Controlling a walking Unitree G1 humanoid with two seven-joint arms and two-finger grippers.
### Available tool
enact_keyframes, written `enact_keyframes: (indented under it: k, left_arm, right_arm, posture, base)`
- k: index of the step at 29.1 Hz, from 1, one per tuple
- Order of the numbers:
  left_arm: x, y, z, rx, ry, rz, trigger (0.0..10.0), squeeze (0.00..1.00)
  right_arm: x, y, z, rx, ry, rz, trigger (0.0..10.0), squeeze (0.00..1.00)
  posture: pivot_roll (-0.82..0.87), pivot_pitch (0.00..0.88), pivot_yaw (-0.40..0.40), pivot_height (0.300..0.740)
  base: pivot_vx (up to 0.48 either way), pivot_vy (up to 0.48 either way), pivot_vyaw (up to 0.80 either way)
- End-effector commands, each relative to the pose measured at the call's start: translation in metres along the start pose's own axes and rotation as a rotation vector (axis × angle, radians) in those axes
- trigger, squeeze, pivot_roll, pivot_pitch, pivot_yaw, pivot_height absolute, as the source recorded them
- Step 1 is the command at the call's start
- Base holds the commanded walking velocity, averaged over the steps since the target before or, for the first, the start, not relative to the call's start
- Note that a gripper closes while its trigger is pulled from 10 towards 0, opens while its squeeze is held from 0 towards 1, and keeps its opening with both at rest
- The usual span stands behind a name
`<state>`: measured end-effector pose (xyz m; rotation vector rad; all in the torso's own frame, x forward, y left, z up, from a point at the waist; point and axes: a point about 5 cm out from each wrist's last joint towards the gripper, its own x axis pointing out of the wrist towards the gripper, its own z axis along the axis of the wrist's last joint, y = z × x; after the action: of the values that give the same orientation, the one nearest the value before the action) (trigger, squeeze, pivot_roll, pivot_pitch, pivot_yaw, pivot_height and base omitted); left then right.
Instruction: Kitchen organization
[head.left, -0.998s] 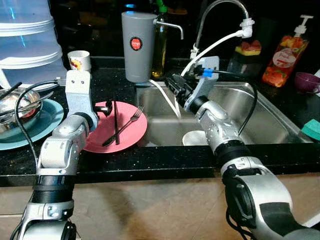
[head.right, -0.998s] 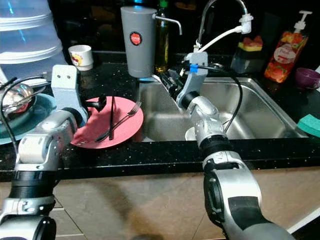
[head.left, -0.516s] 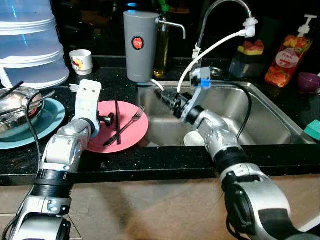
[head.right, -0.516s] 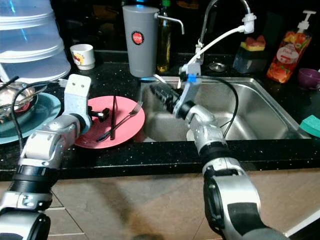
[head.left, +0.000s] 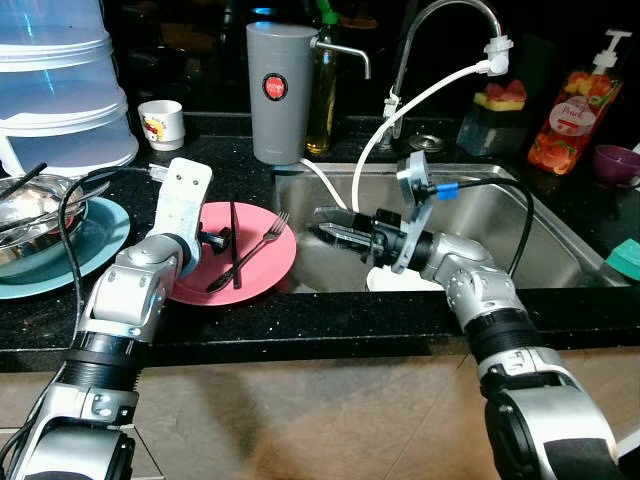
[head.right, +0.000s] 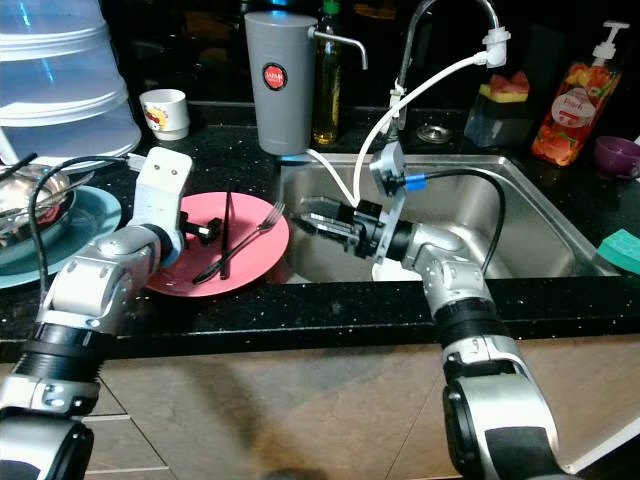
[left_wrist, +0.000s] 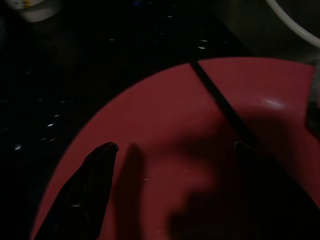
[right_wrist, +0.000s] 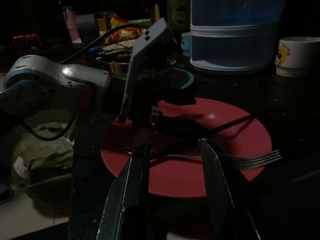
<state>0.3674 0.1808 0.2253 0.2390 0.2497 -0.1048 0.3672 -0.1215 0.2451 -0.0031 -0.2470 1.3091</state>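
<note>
A pink plate (head.left: 262, 272) lies on the black counter, left of the sink. A silver fork (head.left: 266, 236) and a thin black stick (head.left: 233, 250) rest across it. My left gripper (head.left: 216, 238) hovers low over the plate's left part, open; in the left wrist view its fingers (left_wrist: 87, 190) stand apart over the plate (left_wrist: 165, 130) with nothing between them. My right gripper (head.left: 328, 222) is above the sink (head.left: 520, 215), pointing left toward the plate. It is open and empty, and its wrist view looks between its fingers (right_wrist: 131, 185) at the plate (right_wrist: 175, 175) and fork (right_wrist: 255, 160).
A grey dispenser (head.left: 278, 95), a faucet (head.left: 440, 15) with a white hose, and an orange soap bottle (head.left: 568, 110) stand behind the sink. A white bowl (head.left: 395, 281) sits in the sink. A teal plate (head.left: 75, 262) with metal ware, stacked tubs (head.left: 60, 90) and a white cup (head.left: 160, 122) stand at left.
My right gripper came down a little from the sink's back rim, over the basin, and turned to point left at the plate. My left gripper came down slightly over the plate.
</note>
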Motion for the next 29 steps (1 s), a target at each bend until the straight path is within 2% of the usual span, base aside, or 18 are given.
enact_keyframes:
  k: [1, 11, 17, 20, 23, 25, 26, 29]
  left_arm:
    - [0.002, -0.002, -0.001, 0.050, 0.010, -0.016, 10.0, 0.00]
    - [0.007, -0.001, -0.007, 0.084, 0.057, -0.040, 10.0, 0.00]
    - [0.006, 0.002, 0.000, 0.171, 0.036, -0.009, 10.0, 0.00]
    - [0.002, 0.008, 0.016, 0.214, -0.010, 0.077, 10.0, 0.00]
    - [-0.004, 0.014, 0.038, 0.197, -0.086, 0.141, 10.0, 0.00]
    - [-0.005, 0.017, 0.052, 0.162, -0.157, 0.172, 10.0, 0.00]
    - [-0.005, 0.016, 0.063, 0.096, -0.240, 0.165, 10.0, 0.00]
    - [0.000, 0.009, 0.067, 0.065, -0.316, 0.112, 10.0, 0.00]
  right_arm:
    - [0.000, 0.004, -0.002, 0.001, 0.014, 0.029, 10.0, 0.00]
    - [0.004, 0.013, -0.006, 0.008, 0.036, 0.079, 10.0, 0.00]
    - [0.003, 0.015, -0.004, 0.013, 0.031, 0.097, 10.0, 0.00]
    - [0.002, 0.016, -0.004, 0.018, 0.032, 0.099, 10.0, 0.00]
    - [0.001, 0.017, -0.004, 0.026, 0.030, 0.103, 10.0, 0.00]
    - [0.001, 0.017, -0.004, 0.030, 0.029, 0.106, 10.0, 0.00]
    - [0.001, 0.017, -0.004, 0.030, 0.029, 0.106, 10.0, 0.00]
    - [0.002, 0.018, -0.005, 0.027, 0.033, 0.105, 10.0, 0.00]
  posture:
    - [0.16, 0.038, -0.034, 0.740]
    - [0.16, 0.042, -0.033, 0.740]
    - [0.15, 0.043, -0.030, 0.740]
    - [0.15, 0.044, -0.029, 0.740]
    - [0.16, 0.046, -0.030, 0.740]
    - [0.16, 0.046, -0.031, 0.740]
    - [0.16, 0.046, -0.031, 0.740]
    - [0.16, 0.046, -0.031, 0.740]
  base:
    - [0.000, 0.000, 0.00]
    - [0.000, 0.000, 0.00]
    - [0.000, 0.000, 0.00]
    - [0.000, 0.000, 0.00]
    - [0.000, 0.000, 0.00]
    - [0.000, 0.000, 0.00]
    - [0.000, 0.000, 0.00]
    - [0.000, 0.000, 0.00]
